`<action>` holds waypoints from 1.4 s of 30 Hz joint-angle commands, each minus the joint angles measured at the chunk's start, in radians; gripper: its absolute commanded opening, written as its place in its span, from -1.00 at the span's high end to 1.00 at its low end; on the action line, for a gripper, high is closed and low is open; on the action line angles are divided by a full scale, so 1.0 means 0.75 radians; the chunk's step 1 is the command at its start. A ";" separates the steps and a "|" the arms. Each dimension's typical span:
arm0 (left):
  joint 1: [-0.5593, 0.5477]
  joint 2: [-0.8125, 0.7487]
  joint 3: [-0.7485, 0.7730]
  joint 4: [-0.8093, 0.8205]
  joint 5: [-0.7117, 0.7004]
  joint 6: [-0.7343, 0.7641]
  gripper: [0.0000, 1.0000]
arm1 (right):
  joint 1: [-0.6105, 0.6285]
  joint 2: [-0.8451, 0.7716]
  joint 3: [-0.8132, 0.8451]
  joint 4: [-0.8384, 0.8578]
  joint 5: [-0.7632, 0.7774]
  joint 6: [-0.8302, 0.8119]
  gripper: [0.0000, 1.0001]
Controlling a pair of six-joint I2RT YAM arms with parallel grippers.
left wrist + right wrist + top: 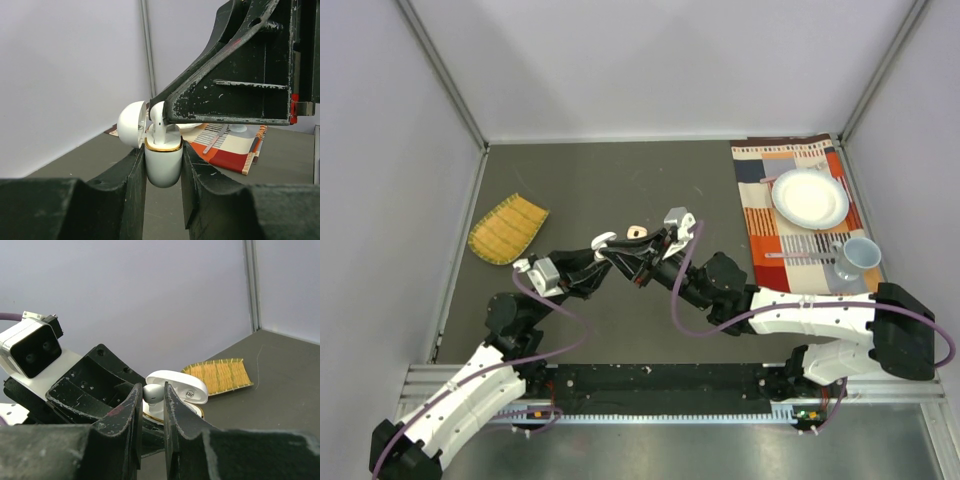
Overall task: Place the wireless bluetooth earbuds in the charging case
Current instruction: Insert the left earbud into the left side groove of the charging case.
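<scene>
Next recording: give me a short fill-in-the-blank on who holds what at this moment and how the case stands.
1. The charging case is clamped by the ____.
2. The right gripper pinches a white ____ at the case's opening.
3. The case's lid stands ____.
4. The plate rests on a striped ____.

Missing words: left gripper; earbud; open; placemat.

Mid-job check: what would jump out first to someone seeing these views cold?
Mid-table, the left gripper clamps a white charging case, lid open, while the right gripper pinches a white earbud right at its opening. A yellow woven mat lies far left; a striped placemat with plate and mug, far right.
</scene>
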 commanded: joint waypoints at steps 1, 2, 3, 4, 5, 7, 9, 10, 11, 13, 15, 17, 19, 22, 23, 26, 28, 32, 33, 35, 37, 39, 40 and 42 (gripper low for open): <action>-0.005 -0.032 0.009 0.108 -0.037 0.012 1.00 | 0.015 -0.021 0.018 -0.075 0.018 0.012 0.75; -0.005 -0.030 0.009 0.106 -0.035 0.012 1.00 | 0.015 -0.023 0.016 -0.081 0.014 0.014 0.71; -0.005 -0.030 0.009 0.104 -0.035 0.014 1.00 | 0.015 -0.021 0.018 -0.083 0.018 0.018 0.63; -0.005 -0.030 0.009 0.102 -0.033 0.014 1.00 | 0.017 -0.025 0.016 -0.085 0.026 0.030 0.54; -0.005 -0.028 0.011 0.100 -0.031 0.014 1.00 | 0.015 -0.027 0.018 -0.085 0.026 0.032 0.47; -0.005 -0.032 0.011 0.098 -0.029 0.010 1.00 | 0.015 -0.031 0.018 -0.087 0.030 0.032 0.35; -0.005 -0.032 0.011 0.096 -0.033 0.008 1.00 | 0.015 -0.041 0.020 -0.085 0.031 0.030 0.28; -0.005 -0.032 0.011 0.094 -0.035 0.008 1.00 | 0.015 -0.043 0.024 -0.083 0.033 0.030 0.25; -0.005 -0.032 0.011 0.094 -0.033 0.008 1.00 | 0.015 -0.045 0.024 -0.083 0.033 0.030 0.24; -0.005 -0.034 0.011 0.092 -0.035 0.008 1.00 | 0.015 -0.047 0.022 -0.073 0.037 0.034 0.21; -0.005 -0.034 0.013 0.092 -0.037 0.008 1.00 | 0.015 -0.055 0.018 -0.061 0.039 0.034 0.19; -0.005 -0.036 0.015 0.090 -0.037 0.008 1.00 | 0.015 -0.060 0.014 -0.057 0.047 0.034 0.18; -0.005 -0.032 0.015 0.090 -0.031 0.008 1.00 | 0.015 -0.072 0.010 -0.050 0.067 0.038 0.16; -0.005 -0.032 0.013 0.088 -0.031 0.008 1.00 | 0.015 -0.094 -0.004 -0.038 0.096 0.034 0.01; -0.005 -0.030 0.013 0.088 -0.029 0.010 1.00 | 0.015 -0.098 -0.010 -0.028 0.104 0.034 -0.02; -0.005 -0.034 0.011 0.088 -0.033 0.008 1.00 | 0.015 -0.123 -0.027 -0.010 0.125 0.028 -0.14; -0.005 -0.038 0.009 0.084 -0.037 0.008 1.00 | 0.015 -0.133 -0.037 0.005 0.137 0.030 -0.17; -0.005 -0.044 0.009 0.078 -0.033 0.008 1.00 | 0.017 -0.143 -0.041 0.013 0.151 0.030 -0.19; -0.005 -0.046 0.009 0.076 -0.035 0.008 1.00 | 0.015 -0.145 -0.045 0.021 0.157 0.034 -0.19; -0.005 -0.044 0.011 0.074 -0.035 0.010 1.00 | 0.015 -0.156 -0.056 0.037 0.163 0.032 -0.21; -0.005 -0.042 0.013 0.074 -0.033 0.010 1.00 | 0.015 -0.160 -0.062 0.044 0.176 0.034 -0.22; -0.005 -0.042 0.013 0.074 -0.033 0.010 1.00 | 0.015 -0.166 -0.070 0.046 0.196 0.034 -0.22; -0.005 -0.040 0.013 0.074 -0.033 0.010 1.00 | 0.015 -0.168 -0.074 0.048 0.202 0.032 -0.22; -0.005 -0.036 0.011 0.076 -0.033 0.008 1.00 | 0.015 -0.172 -0.082 0.046 0.217 0.028 -0.23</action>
